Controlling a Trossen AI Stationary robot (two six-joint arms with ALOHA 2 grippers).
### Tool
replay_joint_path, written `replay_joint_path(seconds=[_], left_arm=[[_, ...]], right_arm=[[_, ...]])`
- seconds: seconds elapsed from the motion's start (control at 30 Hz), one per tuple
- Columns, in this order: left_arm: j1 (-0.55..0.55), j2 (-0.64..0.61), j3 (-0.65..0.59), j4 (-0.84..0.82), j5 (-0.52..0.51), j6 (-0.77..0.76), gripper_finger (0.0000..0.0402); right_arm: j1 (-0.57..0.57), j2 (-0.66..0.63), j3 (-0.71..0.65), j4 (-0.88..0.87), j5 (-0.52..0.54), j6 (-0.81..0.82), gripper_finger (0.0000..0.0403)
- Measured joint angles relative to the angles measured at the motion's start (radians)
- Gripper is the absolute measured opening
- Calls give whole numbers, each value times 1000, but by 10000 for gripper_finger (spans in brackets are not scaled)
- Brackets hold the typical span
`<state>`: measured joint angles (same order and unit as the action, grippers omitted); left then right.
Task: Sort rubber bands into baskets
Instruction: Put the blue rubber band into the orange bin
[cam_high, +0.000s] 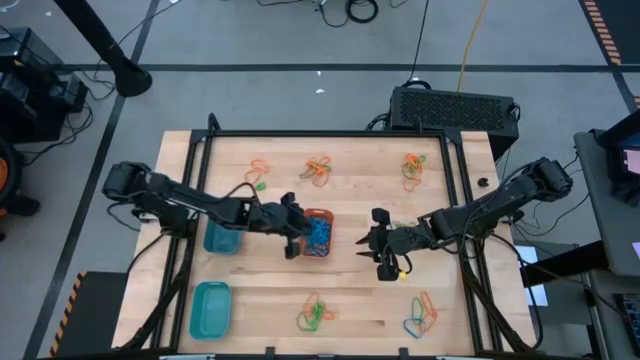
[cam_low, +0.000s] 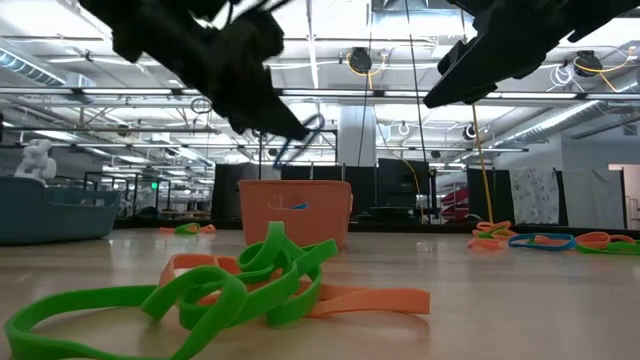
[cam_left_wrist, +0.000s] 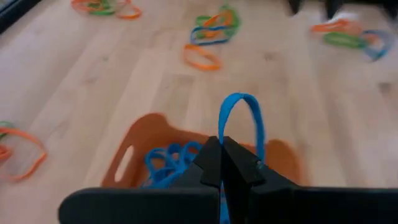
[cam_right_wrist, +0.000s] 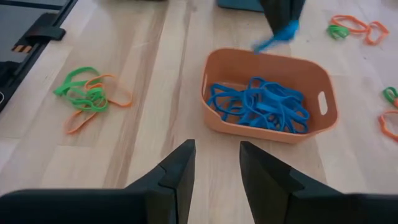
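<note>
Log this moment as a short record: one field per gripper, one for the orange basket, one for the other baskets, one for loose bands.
left gripper: jaws shut on a thin blue rubber band, held above the orange basket
right gripper: jaws open, empty, facing the orange basket
orange rounded plastic basket: holds a pile of blue bands
teal baskets: both rectangular, contents unclear
loose bands: mixed orange, green, blue clusters on the wooden table
</note>
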<state>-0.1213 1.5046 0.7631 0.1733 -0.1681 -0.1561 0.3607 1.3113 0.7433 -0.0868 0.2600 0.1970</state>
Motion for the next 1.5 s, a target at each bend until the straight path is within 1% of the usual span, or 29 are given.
replay_joint_path(seconds=[0.13,0.3,0.73,1.13,1.23,1.37,1.5], left_arm=[[25,60,0,23,-73,6,2],[56,96,0,26,-74,6,7],[61,100,0,17,-75,17,75],[63,99,1,-3,-71,37,128],[74,99,33,-97,-28,19,142],[94,99,100,-232,-26,6,148],[95,99,147,-258,-25,49,148]], right_arm=[[0,0,0,0,-2,0,118],[0,0,0,-1,-3,0,118],[0,0,0,-7,-3,0,118],[0,0,0,-8,-3,0,118],[0,0,0,-8,-3,0,118],[0,0,0,-8,-3,0,118],[0,0,0,-8,-3,0,118]])
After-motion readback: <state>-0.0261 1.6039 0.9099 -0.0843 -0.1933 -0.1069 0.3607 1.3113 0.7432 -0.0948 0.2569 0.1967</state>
